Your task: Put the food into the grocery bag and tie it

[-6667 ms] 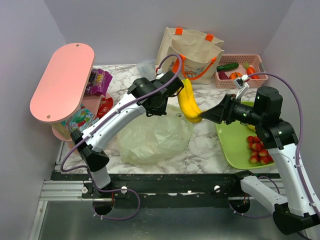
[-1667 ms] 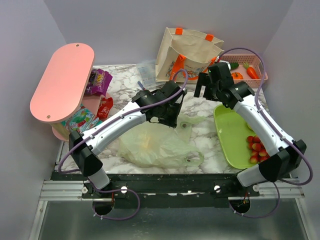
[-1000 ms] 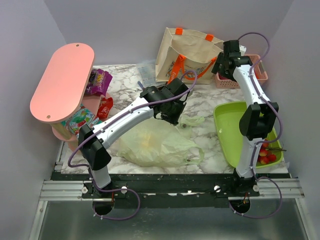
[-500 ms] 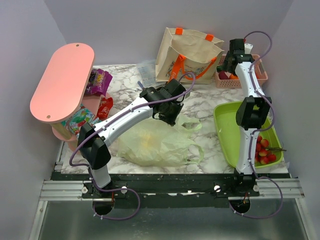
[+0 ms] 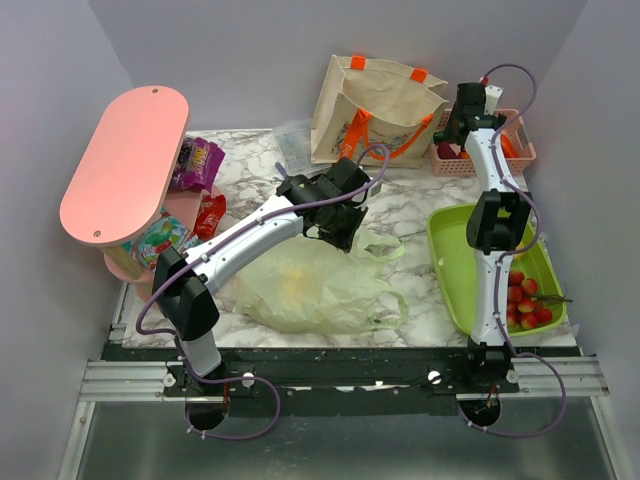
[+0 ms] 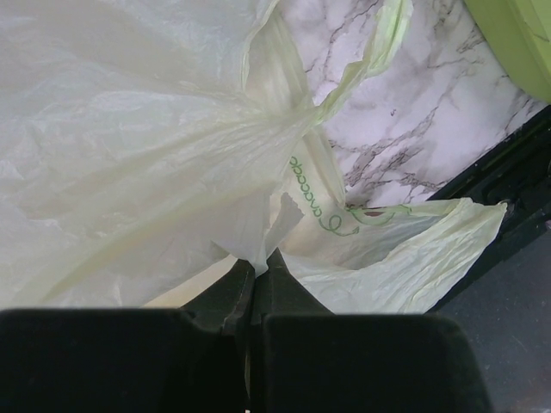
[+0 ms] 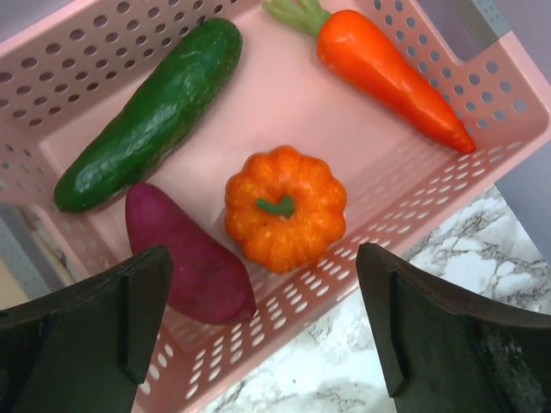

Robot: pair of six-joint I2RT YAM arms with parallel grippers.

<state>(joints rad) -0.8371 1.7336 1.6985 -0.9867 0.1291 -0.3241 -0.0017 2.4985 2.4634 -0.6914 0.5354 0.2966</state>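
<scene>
Left fingers (image 6: 225,297) pinch, seemingly, the grocery bag (image 6: 129,155) at their tips — right fingers (image 7: 138,318) spread above basket (image 7: 284,95).

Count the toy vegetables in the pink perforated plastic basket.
4, in the right wrist view of the basket: green cucumber upper left, orange carrot upper right, ribbed orange pumpkin centre, purple oval vegetable lower left. None seems hidden.

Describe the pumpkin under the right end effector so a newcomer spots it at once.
Find the pink perforated basket at the far right corner of the table, right of the canvas tote. Inside, the pumpkin lies mid-basket beside the purple vegetable, with the cucumber and carrot beyond. It alone is round and ribbed, orange with a green stem.
</scene>
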